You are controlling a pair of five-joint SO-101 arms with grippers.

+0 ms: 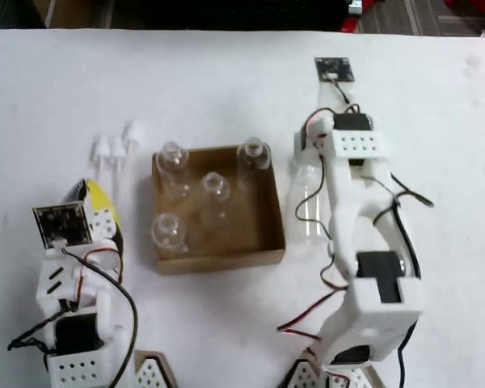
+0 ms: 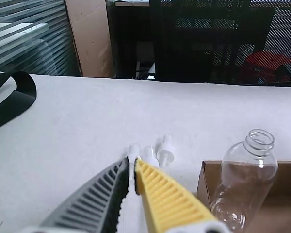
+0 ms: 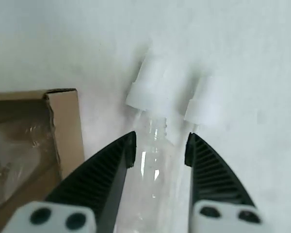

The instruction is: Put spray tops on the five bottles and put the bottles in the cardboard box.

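Just beside the cardboard box (image 3: pixel 63 126), right tool (image 3: pixel 159 148) astride a bottle (image 3: pixel 155 179).

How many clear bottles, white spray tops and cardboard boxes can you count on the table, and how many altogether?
Clear bottles: 5 (4 in the box, 1 lying beside it)
White spray tops: 5 (3 left of the box, 2 by the lying bottle)
Cardboard box: 1
Total: 11

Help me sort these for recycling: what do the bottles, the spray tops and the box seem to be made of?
Bottles: clear and glossy, see-through with bright glints; probably thin plastic, though glass cannot be ruled out. Spray tops: white, opaque and smooth, apparently moulded plastic. Cardboard box: brown, matte cardboard, with a rough raw edge at its corner.
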